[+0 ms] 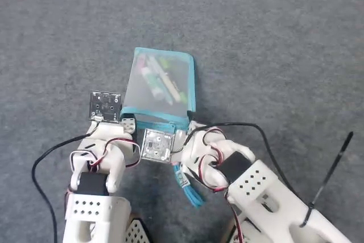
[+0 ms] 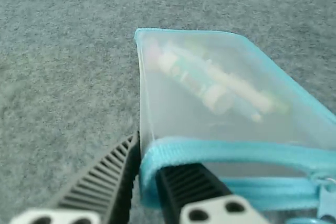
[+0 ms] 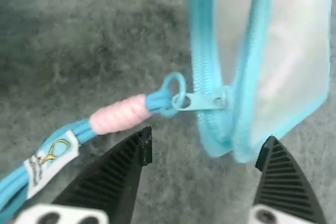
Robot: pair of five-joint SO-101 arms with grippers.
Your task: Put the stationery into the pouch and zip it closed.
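Currently you have the pouch (image 1: 159,86) lying on the grey worktop (image 1: 273,55) just ahead of both arms, its zip edge turned toward them. Through its clear wall the stationery (image 1: 162,78) shows inside, several pens lying side by side along its length. Your left fingers (image 2: 105,182) are pinched tight on the teal zip edge at one corner of the pouch, one finger inside the mouth and one outside it. Your right fingers (image 3: 113,174) stand wide apart at the other corner, gripping nothing; one sits below the cord (image 3: 155,102), the other just past the pouch corner. Between them you can see the slider (image 3: 202,100) near that corner, with the teal cord looped through its ring and a pink bead (image 3: 118,115) threaded on it. Away from the slider the two zip bands run apart, so the mouth looks open.
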